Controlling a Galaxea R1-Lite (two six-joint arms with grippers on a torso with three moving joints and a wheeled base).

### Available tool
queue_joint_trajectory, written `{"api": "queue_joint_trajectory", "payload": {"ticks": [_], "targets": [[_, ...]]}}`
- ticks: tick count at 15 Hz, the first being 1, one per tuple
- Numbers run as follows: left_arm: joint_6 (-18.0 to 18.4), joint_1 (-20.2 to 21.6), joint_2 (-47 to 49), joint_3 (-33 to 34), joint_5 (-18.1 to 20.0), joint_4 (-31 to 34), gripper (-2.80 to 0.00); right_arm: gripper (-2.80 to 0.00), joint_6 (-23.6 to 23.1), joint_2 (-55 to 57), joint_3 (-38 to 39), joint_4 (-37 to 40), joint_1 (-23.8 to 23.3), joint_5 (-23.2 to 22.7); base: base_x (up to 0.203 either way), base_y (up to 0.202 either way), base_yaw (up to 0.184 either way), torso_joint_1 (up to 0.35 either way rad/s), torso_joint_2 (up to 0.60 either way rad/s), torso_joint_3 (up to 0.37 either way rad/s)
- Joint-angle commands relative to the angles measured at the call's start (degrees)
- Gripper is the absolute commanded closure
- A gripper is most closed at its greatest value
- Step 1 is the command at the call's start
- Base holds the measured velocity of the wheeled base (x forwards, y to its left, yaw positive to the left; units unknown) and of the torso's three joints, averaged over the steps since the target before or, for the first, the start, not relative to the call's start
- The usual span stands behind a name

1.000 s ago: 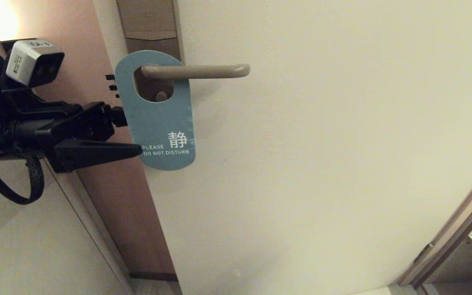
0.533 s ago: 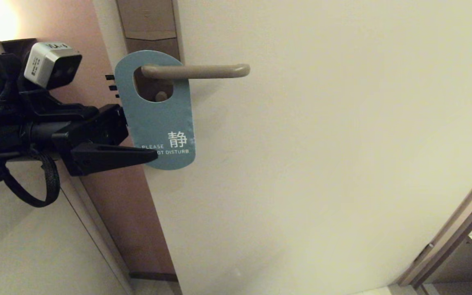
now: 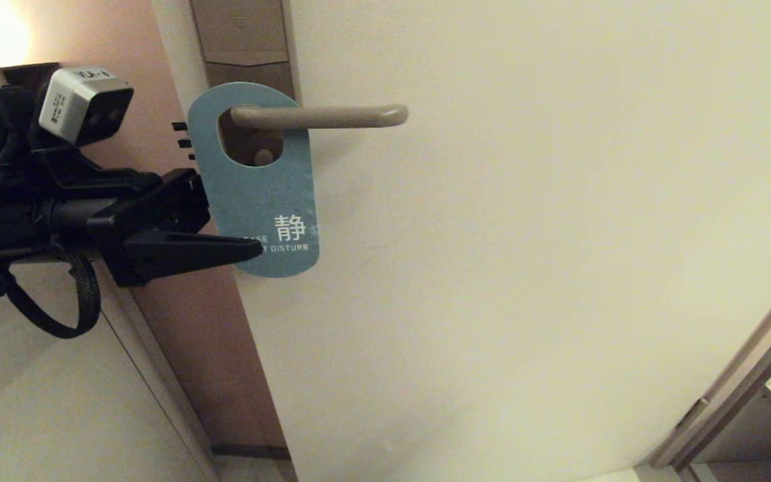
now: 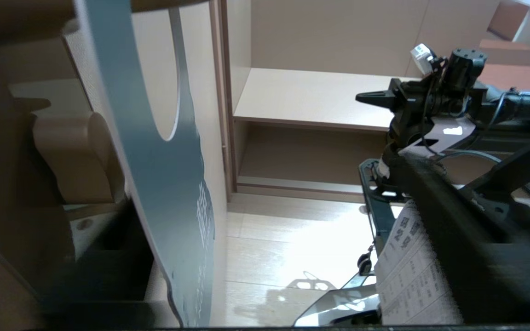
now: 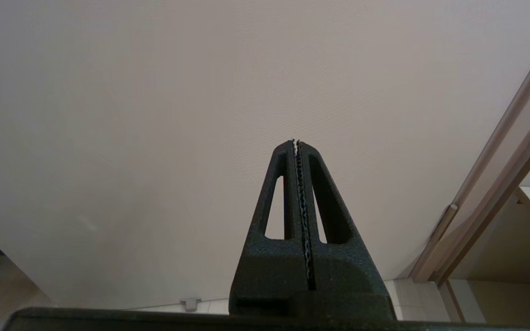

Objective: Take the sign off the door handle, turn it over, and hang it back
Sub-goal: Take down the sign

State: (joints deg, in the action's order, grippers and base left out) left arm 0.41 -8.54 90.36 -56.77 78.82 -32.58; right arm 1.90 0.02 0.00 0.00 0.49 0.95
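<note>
While the sign [image 3: 258, 194] hangs by its oval hole over the door handle [image 3: 322, 116], its blue face is turned out, showing a white Chinese character and, beneath it, the readable remnants "ASE" and "T DISTURB"; the rest of that lettering is covered by a black finger [image 3: 191, 251]; the card's long axis runs up and down, rounded top at the lever, rounded bottom edge hanging free against the cream door [image 3: 526, 234]; the lever itself lies level, its rounded tip pointing to the right in the head view, its root on a tall brown lock plate [image 3: 241, 40]; the left gripper [image 3: 225, 224] reaches in from the door's edge with its jaws spread wide, one finger crossing in front of the sign's lower corner, the other hidden behind the card, so the sign stands between them; no squeeze on the card can be seen; from the left wrist camera the sign [image 4: 164, 184] appears at a steep slant; the right gripper [image 5: 296, 142] is parked away from the handle, facing bare door, its two fingers pressed together on nothing.
</note>
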Motion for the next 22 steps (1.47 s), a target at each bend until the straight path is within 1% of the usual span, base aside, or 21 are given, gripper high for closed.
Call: {"api": "queue_joint_trajectory", "payload": {"ticks": [1, 4, 10, 13, 14, 17, 22], "targets": [[-0.3, -0.1, -0.2, 0.0, 0.3, -0.6, 0.00, 0.00, 0.0, 0.0, 0.0, 0.0, 0.0, 0.0, 0.000, 0.000, 0.000, 0.000, 0.00, 0.000], [-0.4, -0.8, -0.4, 0.1, -1.2, -0.7, 0.00, 0.00, 0.0, 0.0, 0.0, 0.0, 0.0, 0.0, 0.000, 0.000, 0.000, 0.000, 0.00, 0.000], [-0.3, -0.9, -0.9, 0.2, -2.0, -0.8, 0.00, 0.00, 0.0, 0.0, 0.0, 0.0, 0.0, 0.0, 0.000, 0.000, 0.000, 0.000, 0.00, 0.000], [-0.3, -1.3, -1.7, 0.3, -4.2, -0.7, 0.00, 0.00, 0.0, 0.0, 0.0, 0.0, 0.0, 0.0, 0.000, 0.000, 0.000, 0.000, 0.00, 0.000], [-0.2, -1.4, -1.9, 0.4, -5.3, -0.7, 0.00, 0.00, 0.0, 0.0, 0.0, 0.0, 0.0, 0.0, 0.000, 0.000, 0.000, 0.000, 0.00, 0.000], [-0.1, -2.5, -2.2, 1.1, -10.1, -0.7, 0.00, 0.00, 0.0, 0.0, 0.0, 0.0, 0.0, 0.0, 0.000, 0.000, 0.000, 0.000, 0.00, 0.000], [0.0, -6.1, -3.4, 2.4, -19.7, -0.6, 0.00, 0.00, 0.0, 0.0, 0.0, 0.0, 0.0, 0.0, 0.000, 0.000, 0.000, 0.000, 0.00, 0.000]]}}
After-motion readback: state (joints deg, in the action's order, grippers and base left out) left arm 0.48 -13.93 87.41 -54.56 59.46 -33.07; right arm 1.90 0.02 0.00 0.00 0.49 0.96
